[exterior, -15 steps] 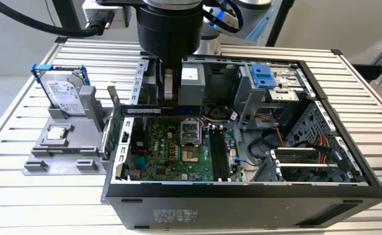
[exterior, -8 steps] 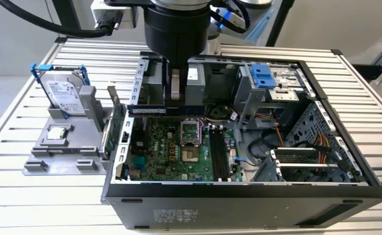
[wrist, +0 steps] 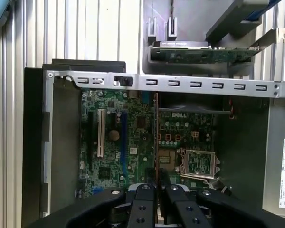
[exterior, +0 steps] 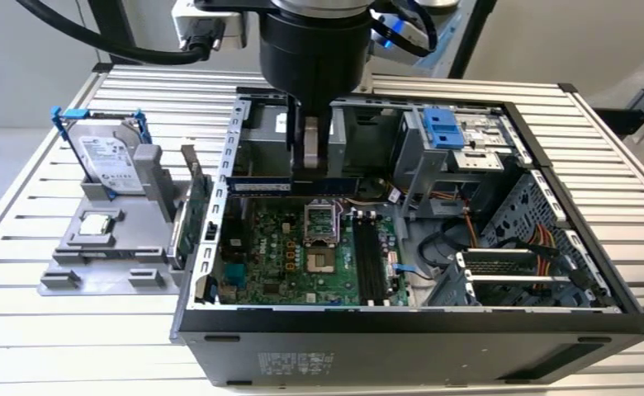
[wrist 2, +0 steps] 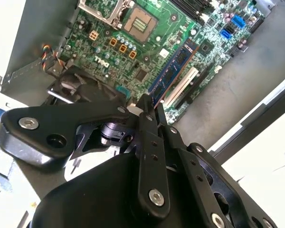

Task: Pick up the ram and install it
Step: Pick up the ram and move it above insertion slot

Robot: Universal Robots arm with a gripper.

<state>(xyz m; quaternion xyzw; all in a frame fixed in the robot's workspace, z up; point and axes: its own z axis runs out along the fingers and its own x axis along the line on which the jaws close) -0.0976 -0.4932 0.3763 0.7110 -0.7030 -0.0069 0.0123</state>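
Observation:
The ram (exterior: 269, 183) is a long blue stick with black chips. It hangs level above the motherboard (exterior: 278, 256) inside the open computer case (exterior: 410, 330), near the case's back wall. My gripper (exterior: 313, 173) is shut on the ram's right part and points straight down. In the second wrist view the ram (wrist 2: 175, 67) sticks out past the black fingertips (wrist 2: 147, 105). In the first wrist view the ram (wrist: 156, 128) shows edge-on as a thin line above the board. The black memory slots (exterior: 368, 257) lie on the exterior view's right of the processor socket (exterior: 319, 221), nearer the front than the ram.
On the exterior view's left a grey holder (exterior: 101, 256) carries a silver hard drive with blue rails (exterior: 111, 161), a small chip (exterior: 97, 223) and a green expansion card (exterior: 196, 216). The case walls, a drive cage (exterior: 454, 144) and cable bundles (exterior: 509, 239) ring the motherboard.

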